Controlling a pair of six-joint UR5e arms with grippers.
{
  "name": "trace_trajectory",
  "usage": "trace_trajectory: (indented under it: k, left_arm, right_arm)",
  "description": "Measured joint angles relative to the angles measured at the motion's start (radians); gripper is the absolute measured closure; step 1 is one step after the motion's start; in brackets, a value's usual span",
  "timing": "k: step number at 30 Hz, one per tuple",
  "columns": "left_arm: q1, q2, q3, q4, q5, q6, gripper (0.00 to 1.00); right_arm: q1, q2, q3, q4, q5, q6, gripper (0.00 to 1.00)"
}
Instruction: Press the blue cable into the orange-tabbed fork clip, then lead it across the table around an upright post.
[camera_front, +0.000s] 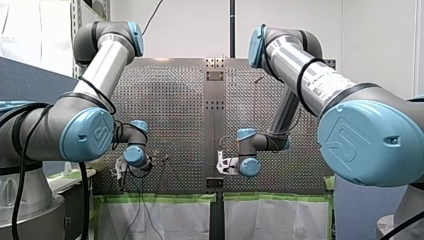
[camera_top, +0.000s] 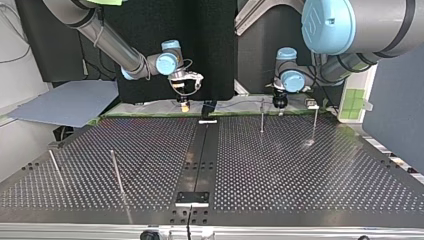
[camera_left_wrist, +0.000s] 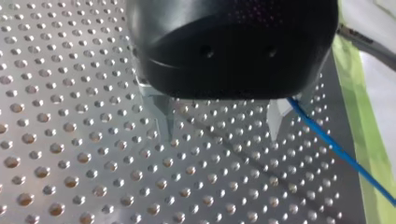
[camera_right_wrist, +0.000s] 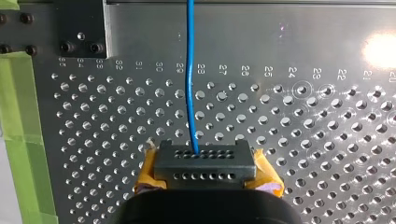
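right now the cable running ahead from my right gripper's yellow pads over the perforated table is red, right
Not quite: the cable is blue, not red. The right wrist view shows it running ahead from my right gripper and its yellow pads over the perforated table.

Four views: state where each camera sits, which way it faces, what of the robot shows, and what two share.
Front: behind, above the shoulders, facing over the table; both arms show.
Top: across the table, facing both arms, sides crossed.
Left wrist: on that arm, facing the table; my left jaws open.
Right wrist: on that arm; my right jaws shut on the blue cable.
Both wrist views share that cable.
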Motion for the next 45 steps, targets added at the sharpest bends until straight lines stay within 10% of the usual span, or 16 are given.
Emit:
trace_trajectory:
  k: [28, 45]
  left_arm:
    - [0.010, 0.008, -0.102, -0.007, 0.121, -0.026, 0.00]
    - [-0.003, 0.115, -0.206, 0.049, 0.167, -0.051, 0.00]
  right_arm:
    - [0.000, 0.000, 0.000, 0.004, -0.002, 0.000, 1.00]
    - [0.000, 0.000, 0.001, 0.009, -0.002, 0.000, 1.00]
